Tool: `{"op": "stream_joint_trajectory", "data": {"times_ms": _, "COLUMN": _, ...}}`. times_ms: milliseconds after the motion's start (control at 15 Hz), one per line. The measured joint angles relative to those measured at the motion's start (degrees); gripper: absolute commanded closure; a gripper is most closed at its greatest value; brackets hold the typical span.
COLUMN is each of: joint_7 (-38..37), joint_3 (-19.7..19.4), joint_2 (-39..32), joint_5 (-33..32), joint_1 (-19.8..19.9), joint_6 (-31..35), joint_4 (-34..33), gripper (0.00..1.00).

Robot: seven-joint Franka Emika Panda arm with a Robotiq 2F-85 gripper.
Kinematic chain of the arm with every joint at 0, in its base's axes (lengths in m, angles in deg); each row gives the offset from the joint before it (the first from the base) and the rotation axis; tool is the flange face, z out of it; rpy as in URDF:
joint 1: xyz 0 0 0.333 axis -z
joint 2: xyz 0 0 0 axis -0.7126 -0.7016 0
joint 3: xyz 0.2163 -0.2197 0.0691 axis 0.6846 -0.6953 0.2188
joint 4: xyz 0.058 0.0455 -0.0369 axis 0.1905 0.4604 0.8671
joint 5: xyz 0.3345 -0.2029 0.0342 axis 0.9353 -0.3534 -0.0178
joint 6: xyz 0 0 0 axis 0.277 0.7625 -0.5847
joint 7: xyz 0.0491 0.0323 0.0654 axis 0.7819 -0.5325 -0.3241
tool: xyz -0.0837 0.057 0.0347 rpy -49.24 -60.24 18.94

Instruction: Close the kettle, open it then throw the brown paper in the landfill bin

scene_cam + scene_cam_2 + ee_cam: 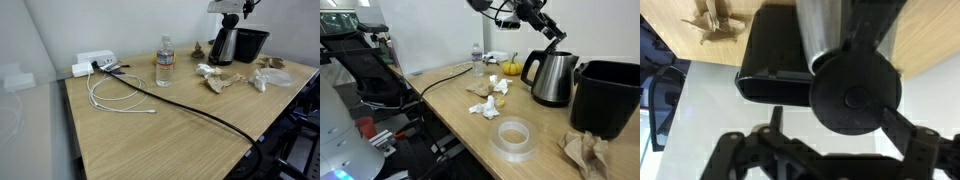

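A steel kettle [550,78] with a black handle and a round black lid [853,95] stands at the table's far end, next to a black bin [610,95]. It shows in both exterior views [222,45]. Crumpled brown paper [585,152] lies on the table in front of the bin, and also shows in the wrist view [712,25]. My gripper [556,34] hangs just above the kettle's top. In the wrist view its fingers [835,113] are spread on either side of the lid and hold nothing. I cannot tell if they touch the lid.
A clear tape roll [513,138], crumpled white paper [488,100], a small yellow gourd [510,68] and a water bottle [164,62] stand on the wooden table [150,135]. White cables [115,95] and a black cable [200,112] cross it.
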Motion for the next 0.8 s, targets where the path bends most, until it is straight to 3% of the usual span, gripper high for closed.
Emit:
{"op": "stream_joint_trajectory", "data": {"times_ms": 533, "joint_7": -1.9, "joint_3": 0.7, "joint_2": 6.8, "joint_5": 0.5, "joint_1": 0.0, "joint_6": 4.2, "joint_4": 1.0, "gripper": 0.0}}
{"op": "stream_joint_trajectory", "data": {"times_ms": 800, "joint_7": 2.4, "joint_3": 2.0, "joint_2": 10.9, "joint_5": 6.1, "joint_1": 0.0, "joint_6": 7.1, "joint_4": 3.6, "gripper": 0.0}}
